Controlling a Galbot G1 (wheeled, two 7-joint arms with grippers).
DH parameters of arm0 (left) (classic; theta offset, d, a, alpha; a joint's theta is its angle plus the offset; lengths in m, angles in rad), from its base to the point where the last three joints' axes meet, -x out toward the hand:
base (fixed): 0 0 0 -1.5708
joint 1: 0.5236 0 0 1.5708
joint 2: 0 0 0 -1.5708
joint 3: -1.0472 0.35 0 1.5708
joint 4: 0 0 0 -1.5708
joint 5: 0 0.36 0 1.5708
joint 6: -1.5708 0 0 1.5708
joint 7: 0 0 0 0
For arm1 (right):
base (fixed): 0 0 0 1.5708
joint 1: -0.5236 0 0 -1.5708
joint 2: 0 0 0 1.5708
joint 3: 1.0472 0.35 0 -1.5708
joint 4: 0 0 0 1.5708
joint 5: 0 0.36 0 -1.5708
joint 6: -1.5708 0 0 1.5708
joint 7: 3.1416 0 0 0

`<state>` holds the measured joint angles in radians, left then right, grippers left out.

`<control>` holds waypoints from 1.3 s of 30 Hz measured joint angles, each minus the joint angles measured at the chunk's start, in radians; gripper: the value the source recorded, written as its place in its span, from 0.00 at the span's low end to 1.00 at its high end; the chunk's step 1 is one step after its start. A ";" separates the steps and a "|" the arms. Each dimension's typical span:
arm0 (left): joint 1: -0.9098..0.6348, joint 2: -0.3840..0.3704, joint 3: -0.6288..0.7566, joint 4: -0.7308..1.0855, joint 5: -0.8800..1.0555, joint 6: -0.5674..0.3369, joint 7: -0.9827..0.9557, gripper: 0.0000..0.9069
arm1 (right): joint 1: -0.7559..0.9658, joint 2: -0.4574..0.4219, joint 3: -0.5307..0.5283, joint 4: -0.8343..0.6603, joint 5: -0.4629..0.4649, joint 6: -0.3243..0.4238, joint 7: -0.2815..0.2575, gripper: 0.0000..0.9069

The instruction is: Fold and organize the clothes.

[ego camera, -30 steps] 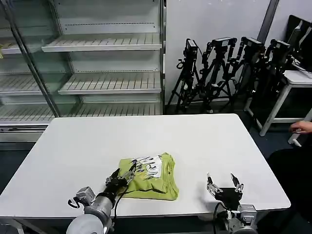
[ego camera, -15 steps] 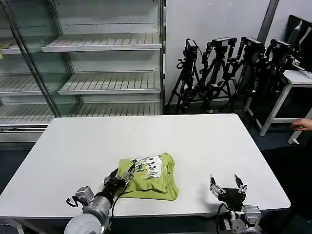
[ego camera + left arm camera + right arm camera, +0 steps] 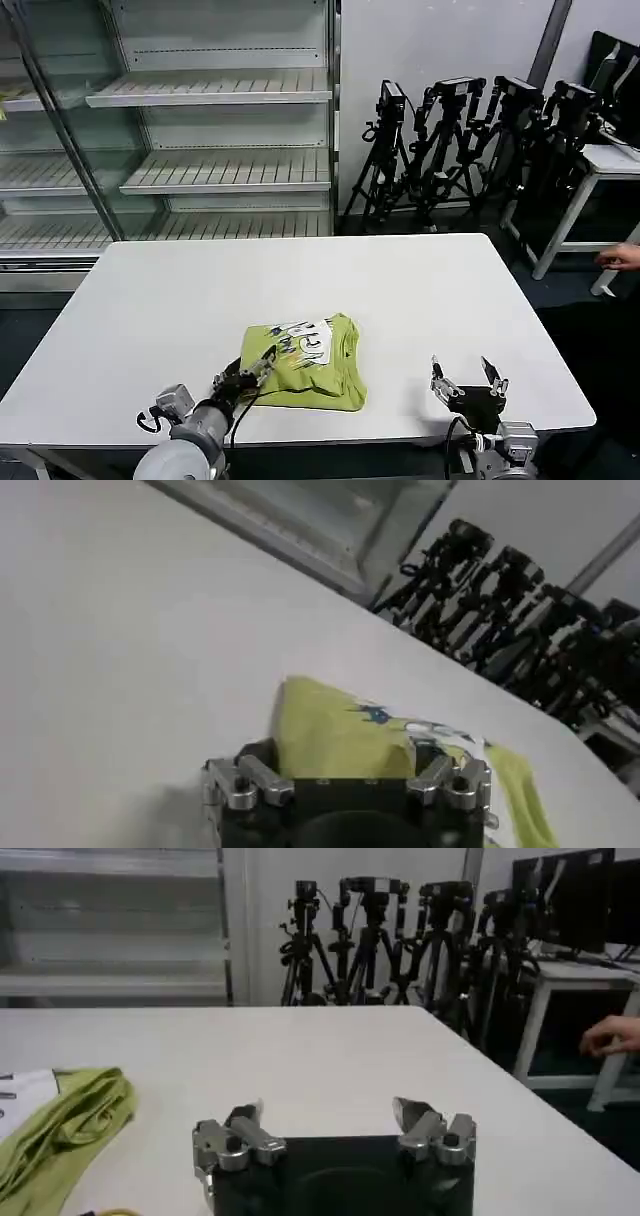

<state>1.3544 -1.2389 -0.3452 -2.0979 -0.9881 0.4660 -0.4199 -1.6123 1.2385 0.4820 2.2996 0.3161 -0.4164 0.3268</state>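
Observation:
The clothes are one lime yellow-green T-shirt (image 3: 315,366), folded into a small bundle near the front middle of the white table (image 3: 300,280). Its white-and-dark print faces up. My left gripper (image 3: 247,368) sits low at the bundle's left front corner, open. In the left wrist view the shirt (image 3: 335,735) lies just ahead of the spread left gripper (image 3: 342,756), its near edge between the fingers. My right gripper (image 3: 466,376) hovers open over bare table near the front right edge, well apart from the shirt. The right wrist view has that gripper (image 3: 330,1114) with nothing in it and the shirt (image 3: 60,1128) off to one side.
Glass-fronted shelving (image 3: 200,130) stands behind the table on the left. A row of black camera tripods (image 3: 470,140) stands at the back right, with another white table (image 3: 610,160) beyond. Bare tabletop stretches behind and to both sides of the shirt.
My left gripper has come down a little. The right gripper has barely moved. The shirt has stayed put.

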 measured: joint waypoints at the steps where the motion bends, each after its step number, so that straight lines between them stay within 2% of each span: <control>1: -0.004 -0.003 -0.001 0.001 -0.017 0.005 -0.006 1.00 | -0.001 0.000 0.000 0.001 0.000 0.000 0.000 1.00; 9: -0.045 -0.022 -0.009 0.027 -0.153 0.017 -0.033 1.00 | -0.003 0.009 -0.004 0.011 0.000 -0.006 0.002 1.00; 11: -0.056 -0.022 -0.009 0.039 -0.180 0.019 -0.035 0.51 | -0.004 0.010 -0.004 0.014 0.001 -0.006 0.002 1.00; 12: -0.061 -0.022 -0.008 0.044 -0.191 0.019 -0.035 0.16 | -0.006 0.011 -0.003 0.016 0.002 -0.006 0.002 1.00; 13: -0.066 -0.023 -0.008 0.048 -0.200 0.019 -0.036 0.08 | -0.007 0.011 -0.002 0.018 0.003 -0.006 0.001 1.00; 14: -0.072 -0.025 -0.007 0.055 -0.208 0.019 -0.037 0.04 | -0.009 0.011 0.000 0.019 0.003 -0.006 0.001 1.00; 39: -0.089 -0.042 -0.023 0.115 -0.343 -0.025 -0.026 0.04 | -0.015 0.011 0.015 0.029 0.011 -0.004 0.001 1.00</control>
<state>1.2650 -1.2814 -0.3682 -1.9833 -1.3314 0.4413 -0.4455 -1.6276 1.2497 0.4965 2.3286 0.3268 -0.4200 0.3278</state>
